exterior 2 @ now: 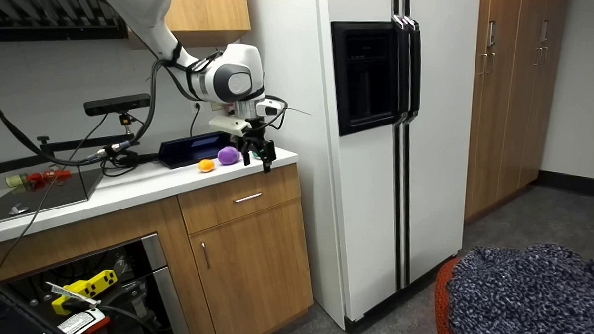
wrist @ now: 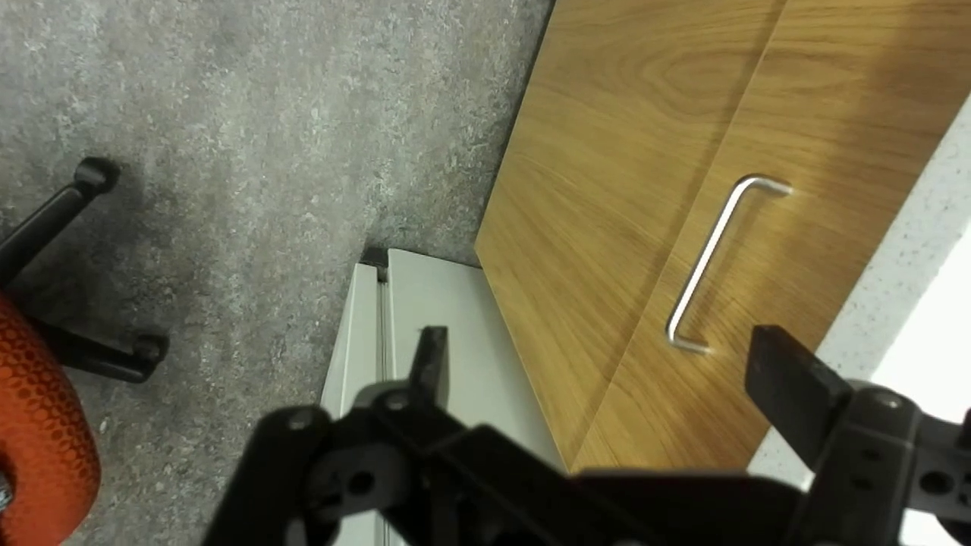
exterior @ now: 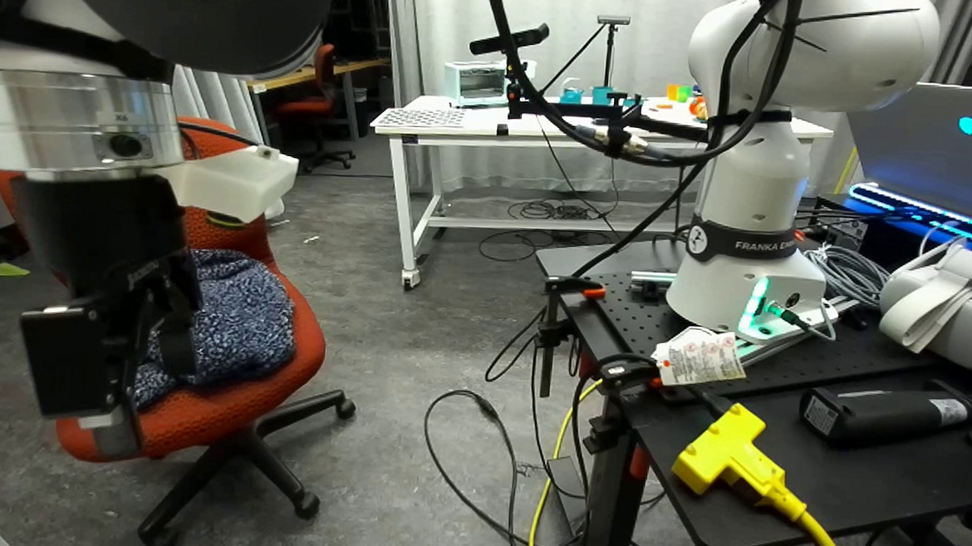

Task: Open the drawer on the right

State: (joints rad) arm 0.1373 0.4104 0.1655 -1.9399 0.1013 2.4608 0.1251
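The drawer (exterior 2: 211, 209) has a light wood front under the white counter in an exterior view. It is shut, so its inside is hidden. A silver bar handle (exterior 2: 248, 197) is on its front. In the wrist view the drawer front (wrist: 819, 205) and its handle (wrist: 705, 262) lie ahead of the fingers. My gripper (exterior 2: 256, 163) hangs pointing down above the counter's front edge, above the handle and apart from it. In the wrist view my gripper (wrist: 599, 337) is open with nothing between its fingers. It also shows in an exterior view (exterior: 142, 401), where the drawer is out of view.
The white counter (exterior 2: 153, 183) holds an orange fruit (exterior 2: 206, 165), a purple object (exterior 2: 228, 155) and a dark blue tray (exterior 2: 191, 148). A white fridge (exterior 2: 325, 212) stands right beside the cabinet. A cupboard door (exterior 2: 259, 264) is below the drawer. An orange chair (exterior: 221, 409) stands nearby.
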